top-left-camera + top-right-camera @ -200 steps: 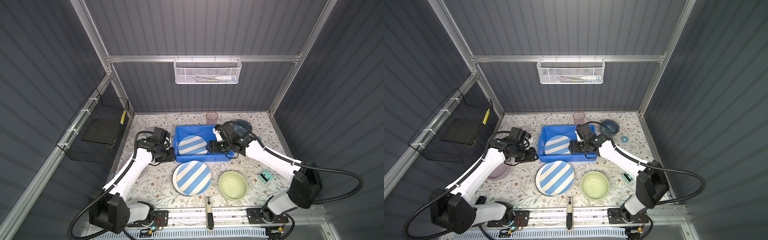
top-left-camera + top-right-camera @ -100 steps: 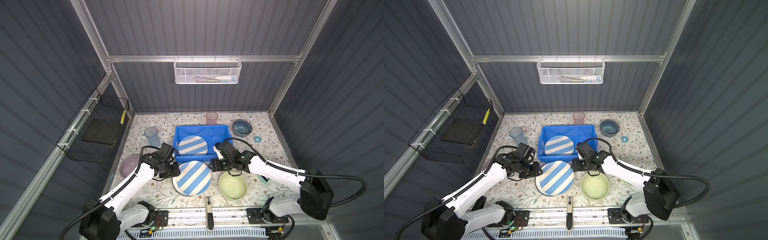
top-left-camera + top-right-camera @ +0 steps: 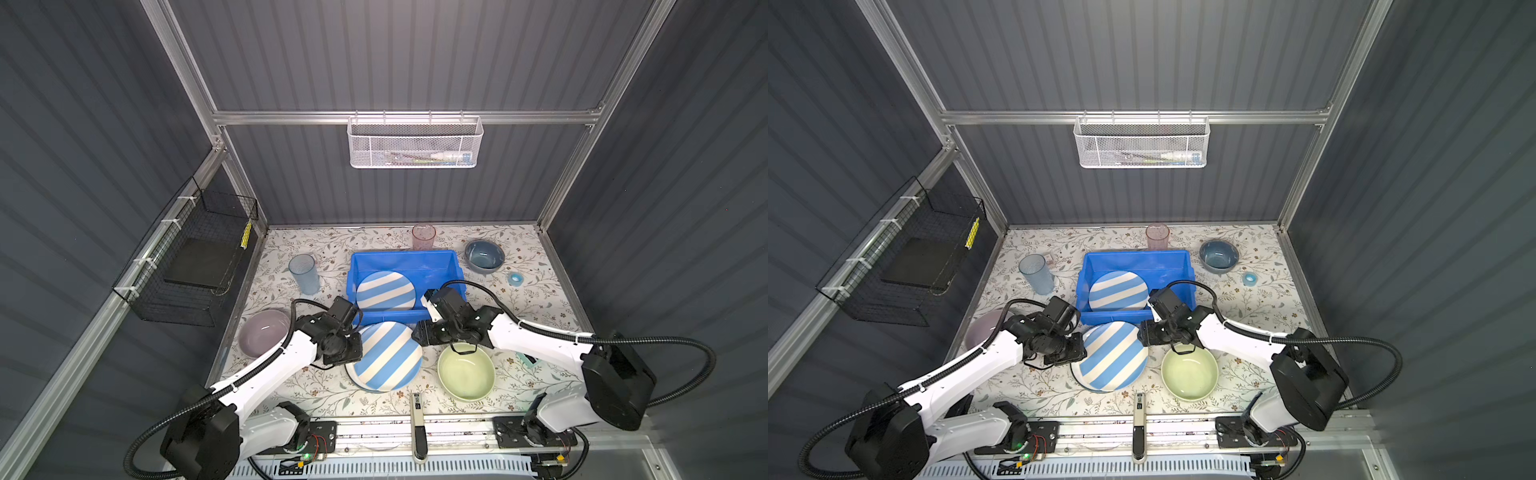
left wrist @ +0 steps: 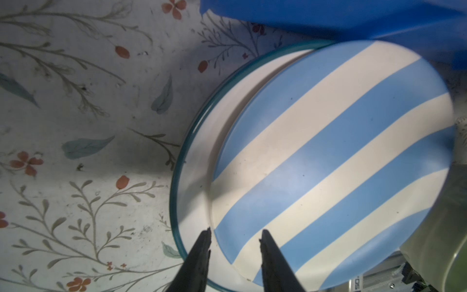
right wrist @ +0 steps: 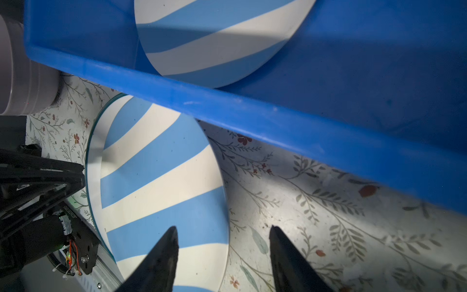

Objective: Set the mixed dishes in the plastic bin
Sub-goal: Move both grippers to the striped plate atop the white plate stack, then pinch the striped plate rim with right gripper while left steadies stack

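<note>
Left gripper [image 4: 235, 232] and right gripper [image 5: 223, 228] came forward over grey-walled floral tabletop [image 3: 552, 266].

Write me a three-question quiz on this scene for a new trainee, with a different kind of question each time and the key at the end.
1. True or false: the blue bin holds two plates.
2. Fill in: the striped plate on the table lies on a white plate with a ___ rim.
3. Which dish stands nearest the right gripper?
A. pale green bowl
B. lilac bowl
C. blue tumbler

Key:
1. False. It holds only one, the striped plate in the bin.
2. Teal.
3. A.
</note>
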Robot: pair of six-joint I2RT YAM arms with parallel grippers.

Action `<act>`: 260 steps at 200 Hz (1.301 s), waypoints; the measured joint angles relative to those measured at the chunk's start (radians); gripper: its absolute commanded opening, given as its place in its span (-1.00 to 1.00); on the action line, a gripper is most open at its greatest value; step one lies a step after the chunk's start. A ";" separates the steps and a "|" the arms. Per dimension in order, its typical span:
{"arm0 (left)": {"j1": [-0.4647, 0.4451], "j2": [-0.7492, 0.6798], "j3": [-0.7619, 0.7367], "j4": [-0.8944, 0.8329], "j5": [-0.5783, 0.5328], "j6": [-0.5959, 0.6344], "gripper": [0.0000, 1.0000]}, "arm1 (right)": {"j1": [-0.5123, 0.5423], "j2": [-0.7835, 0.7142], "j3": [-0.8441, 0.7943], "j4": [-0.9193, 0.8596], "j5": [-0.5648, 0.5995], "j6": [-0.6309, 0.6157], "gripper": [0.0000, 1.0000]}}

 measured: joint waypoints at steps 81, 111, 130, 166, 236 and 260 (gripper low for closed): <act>-0.011 0.061 -0.038 0.051 -0.014 -0.004 -0.38 | 0.035 0.048 -0.029 0.053 0.000 0.029 0.09; -0.013 0.079 -0.042 0.085 -0.012 -0.004 -0.39 | 0.045 0.059 -0.029 0.074 -0.001 0.046 0.09; -0.017 0.089 -0.043 0.103 -0.008 -0.004 -0.41 | 0.049 0.059 -0.029 0.078 -0.004 0.056 0.08; -0.018 0.103 -0.048 0.137 0.008 -0.003 -0.41 | 0.050 0.058 -0.032 0.094 -0.018 0.076 0.00; -0.026 0.116 -0.048 0.163 0.019 -0.003 -0.41 | 0.049 0.019 -0.059 0.113 -0.045 0.116 -0.15; -0.026 0.122 -0.047 0.167 0.024 0.003 -0.41 | 0.049 -0.009 -0.059 0.110 -0.044 0.123 -0.22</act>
